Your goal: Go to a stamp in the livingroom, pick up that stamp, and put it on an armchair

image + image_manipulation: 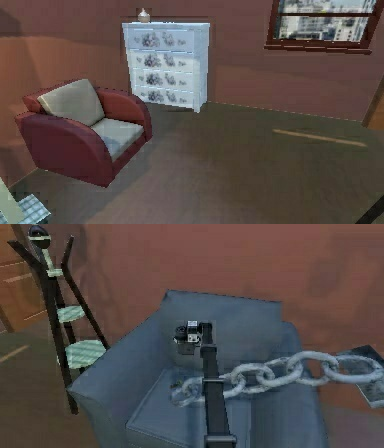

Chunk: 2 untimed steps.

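Arm side view: the arm [212, 396] is extended over a blue-grey armchair [255, 319], and the gripper [184, 336] is seen at its far end, against the chair's backrest. The upholstery lies right behind the gripper's far end, so the state of the fingers cannot be told, nor whether anything is held.

Where the stamp is cannot be told: nothing small enough to be taken for it is made out at the gripper or on the cushion. A heavy silver chain [270, 376] is draped across the seat. A dark ladder shelf [72, 329] is stood just beside the chair.

Forward view: a red armchair [60, 140] with pale cushions is set near a white dresser [165, 65], and a window [325, 22] is set high in the far wall.

Progress, as judged: an armchair is reached and the arm is posed as for the placing step. Pick-up and release are both left unconfirmed.

Writing: none can be read. The dresser drawers are printed with a grey pattern, not lettering.
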Available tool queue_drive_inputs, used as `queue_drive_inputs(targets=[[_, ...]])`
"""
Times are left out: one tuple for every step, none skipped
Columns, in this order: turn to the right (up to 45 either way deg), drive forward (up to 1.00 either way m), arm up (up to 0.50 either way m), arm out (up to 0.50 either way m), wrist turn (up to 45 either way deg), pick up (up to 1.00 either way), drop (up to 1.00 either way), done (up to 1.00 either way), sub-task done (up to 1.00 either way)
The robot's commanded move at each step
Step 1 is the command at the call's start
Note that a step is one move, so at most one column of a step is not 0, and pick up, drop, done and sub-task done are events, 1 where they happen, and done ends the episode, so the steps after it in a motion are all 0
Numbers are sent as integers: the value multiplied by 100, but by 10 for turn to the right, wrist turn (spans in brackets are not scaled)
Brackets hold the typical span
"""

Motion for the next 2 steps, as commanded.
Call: queue_drive_inputs(targets=[[0, 0, 0, -8, 0, 0, 0, 0, 0], [0, 0, 0, 0, 0, 0, 0, 100, 0]])
